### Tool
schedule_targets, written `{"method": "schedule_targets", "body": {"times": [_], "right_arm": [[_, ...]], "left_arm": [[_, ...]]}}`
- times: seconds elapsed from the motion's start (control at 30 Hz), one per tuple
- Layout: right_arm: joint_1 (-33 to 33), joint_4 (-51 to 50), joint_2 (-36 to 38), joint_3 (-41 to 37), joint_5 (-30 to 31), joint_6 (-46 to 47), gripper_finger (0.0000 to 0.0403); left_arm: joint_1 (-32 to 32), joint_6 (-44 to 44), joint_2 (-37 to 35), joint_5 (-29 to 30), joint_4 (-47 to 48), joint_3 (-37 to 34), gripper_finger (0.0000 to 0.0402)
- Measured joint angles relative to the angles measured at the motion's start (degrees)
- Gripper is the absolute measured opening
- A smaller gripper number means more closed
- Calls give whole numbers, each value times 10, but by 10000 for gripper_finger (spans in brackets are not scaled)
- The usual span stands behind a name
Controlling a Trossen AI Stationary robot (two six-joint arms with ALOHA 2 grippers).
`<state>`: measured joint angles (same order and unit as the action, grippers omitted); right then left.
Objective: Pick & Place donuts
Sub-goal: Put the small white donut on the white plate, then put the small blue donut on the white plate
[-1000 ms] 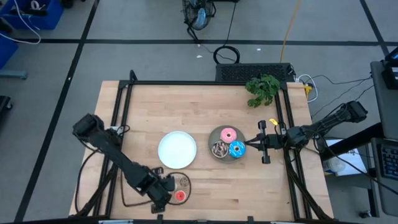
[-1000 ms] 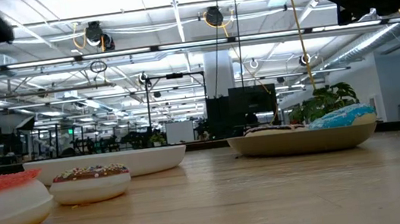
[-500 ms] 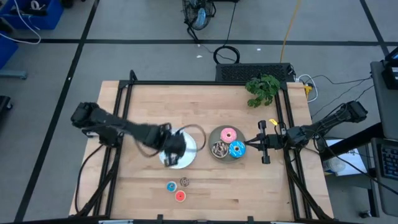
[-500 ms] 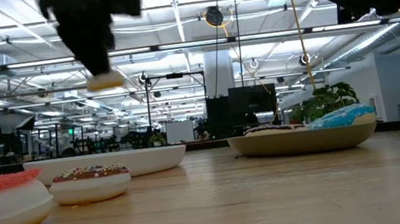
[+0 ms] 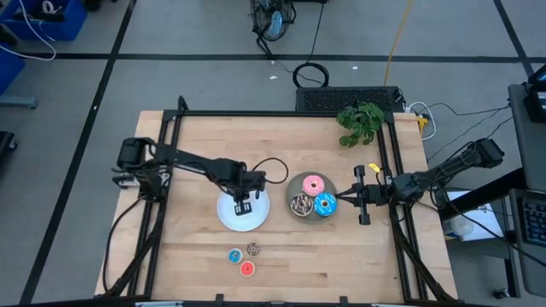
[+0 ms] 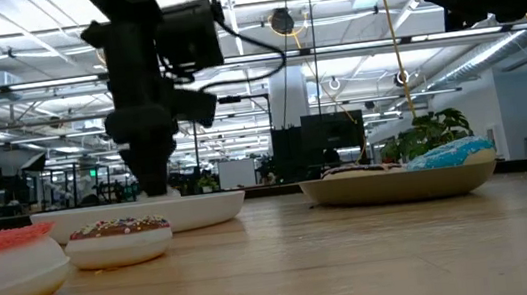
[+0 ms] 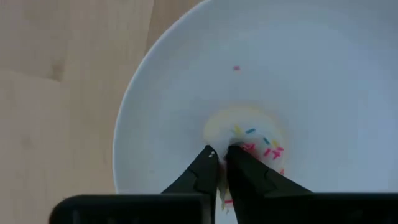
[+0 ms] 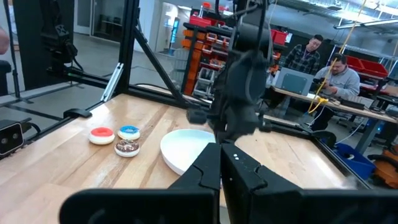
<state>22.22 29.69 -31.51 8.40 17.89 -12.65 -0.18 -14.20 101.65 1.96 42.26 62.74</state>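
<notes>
My left gripper [image 5: 242, 205] stands over the white plate [image 5: 229, 220], fingers pointing down, shut on the tiny white sprinkled donut [image 7: 258, 134] that is in the plate. In the low view the left gripper [image 6: 154, 184] reaches down to the plate's rim line. The tiny blue [image 5: 235, 255], brown [image 5: 253, 249] and red [image 5: 246, 269] donuts lie flat on the wood near the near edge. The pink [image 5: 313, 184], blue sprinkled [image 5: 325, 205] and brown sprinkled [image 5: 301, 205] donuts lie in the grey plate [image 5: 294, 189]. My right gripper [image 5: 343, 201] waits shut beside the grey plate's right side. My left gripper pinches the white donut by its rim [image 7: 219, 138] on one side, between the two fingers, which come from above pointing down. The donut is tilted between the fingertips. Whether one finger [image 7: 249, 168] sits in the donut's hole is hidden by the finger itself.
A green plant sprig [image 5: 361, 122] lies at the table's far right corner. Black frame rails [image 5: 171, 136] run along the table's left, far and right sides. Bare wood lies between the plates and the near edge. People sit at desks [image 8: 323, 59] in the room behind.
My left gripper has come from the tiny donuts at the near edge, carrying the white donut up and toward the far side over the white plate. It then went down into the plate, where the donut now is. The right arm kept still.
</notes>
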Motion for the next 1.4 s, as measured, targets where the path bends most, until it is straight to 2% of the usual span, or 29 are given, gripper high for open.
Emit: {"method": "schedule_targets", "body": {"times": [0.27,0.57,0.7,1.13,1.3,1.4], "right_arm": [[0,0,0,0,0,0,0],[0,0,0,0,0,0,0],[0,0,0,0,0,0,0],[0,0,0,0,0,-5,0],[0,0,0,0,0,-5,0],[0,2,-2,0,1,-5,0]], "left_arm": [[3,-1,35,4,-5,2,80],[-7,-15,6,9,31,39,225],[-8,-20,3,9,43,49,262],[-7,-14,-7,7,57,52,271],[-11,-39,-46,-68,72,57,271],[-28,-67,-81,-75,77,67,264]]}}
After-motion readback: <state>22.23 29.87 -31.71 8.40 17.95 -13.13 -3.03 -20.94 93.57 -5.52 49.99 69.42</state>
